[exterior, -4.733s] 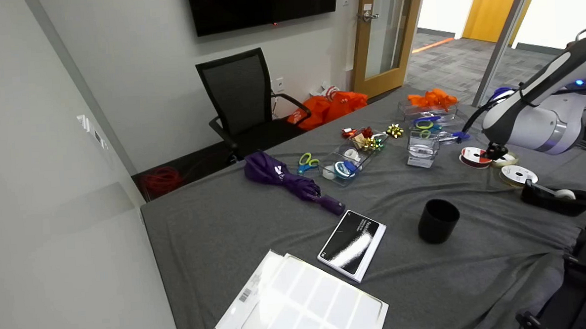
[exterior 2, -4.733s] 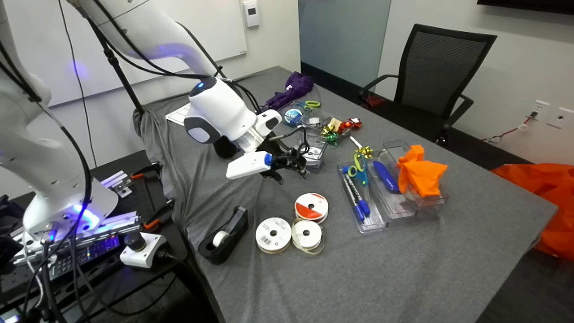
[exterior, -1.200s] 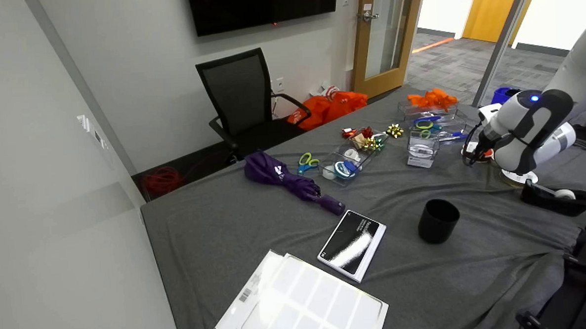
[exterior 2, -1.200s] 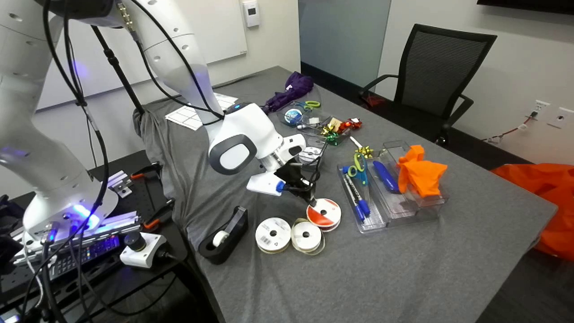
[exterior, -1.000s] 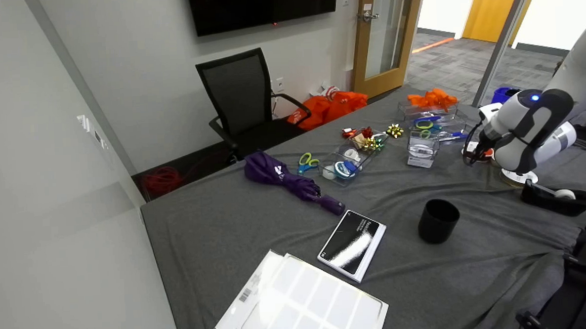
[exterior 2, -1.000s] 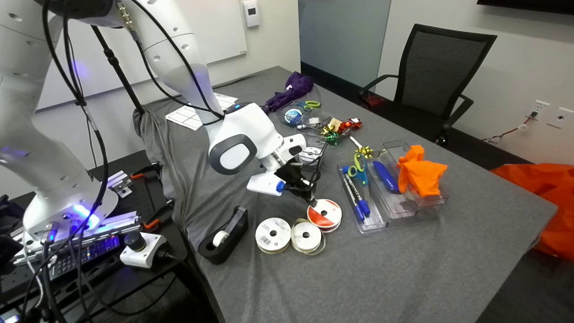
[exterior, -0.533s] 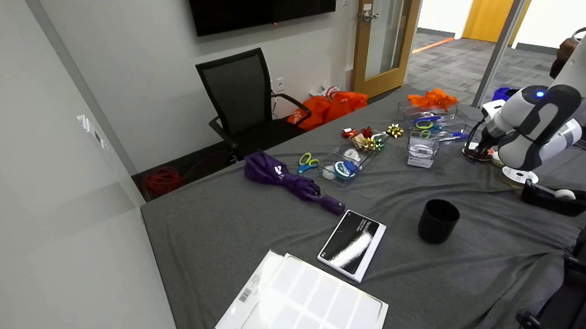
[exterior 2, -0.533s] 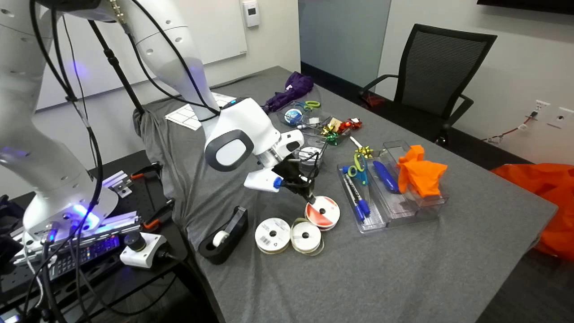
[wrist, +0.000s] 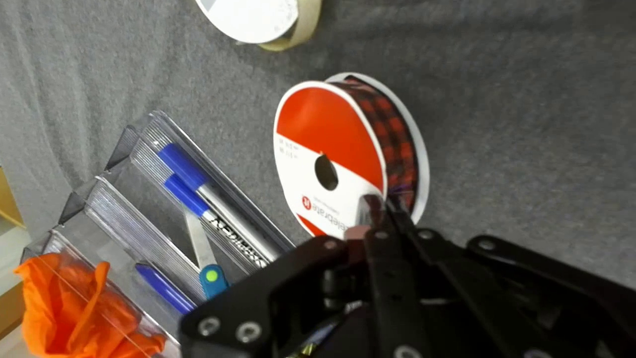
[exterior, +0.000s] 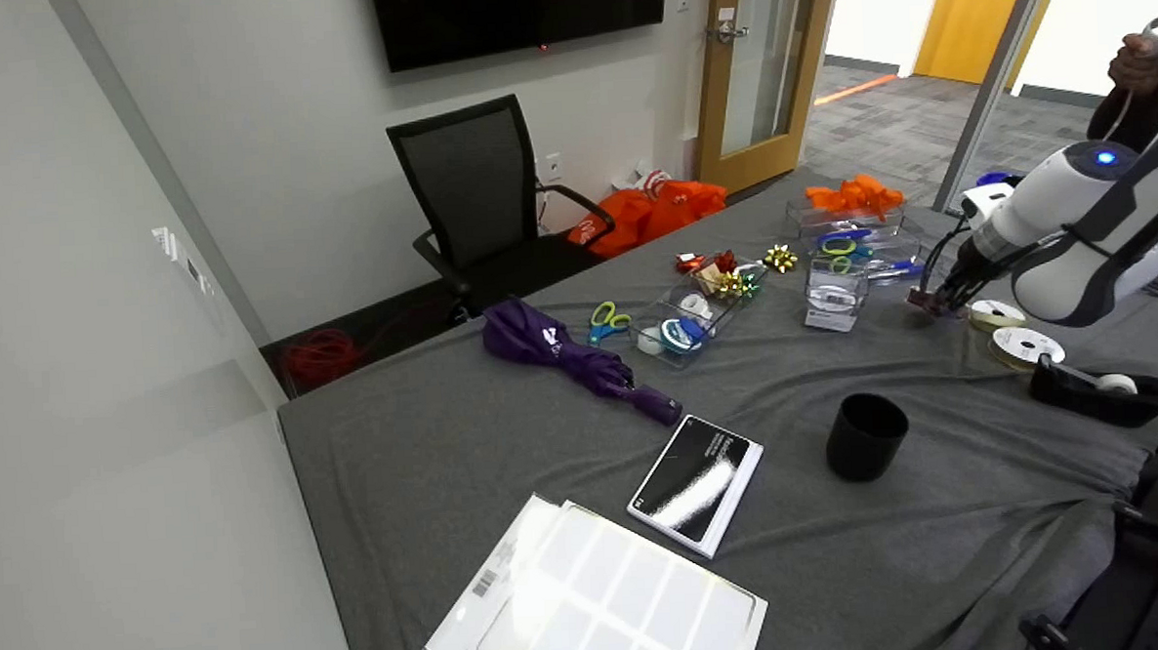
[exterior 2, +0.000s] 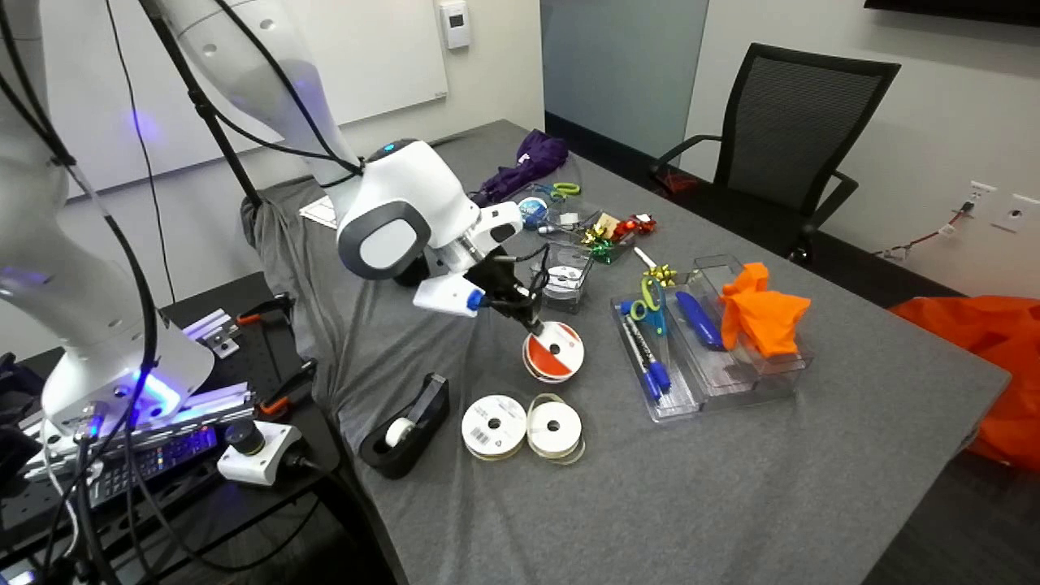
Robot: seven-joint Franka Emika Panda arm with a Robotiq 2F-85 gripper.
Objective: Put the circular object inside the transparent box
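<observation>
Black two-fingered hand (wrist: 383, 206) pinching edge of tilted, round red-and-white spool of plaid ribbon (wrist: 348, 149). In exterior view: small clear plastic box (exterior 2: 565, 304) at spool's twelve o'clock, on grey-clothed worktop (exterior 2: 691, 487); round white spool of cream ribbon (exterior 2: 563, 437) at six.

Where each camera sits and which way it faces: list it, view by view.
In an exterior view: high beside the robot base, facing across the table; base, arm and gripper show.
In an exterior view: high, nearest the gridded sheets, facing the mesh office chair; arm's end, gripper and a person's hand show.
Wrist view: on the arm's end, facing the red plaid ribbon spool; only the gripper shows.
Both exterior views share the purple umbrella.
</observation>
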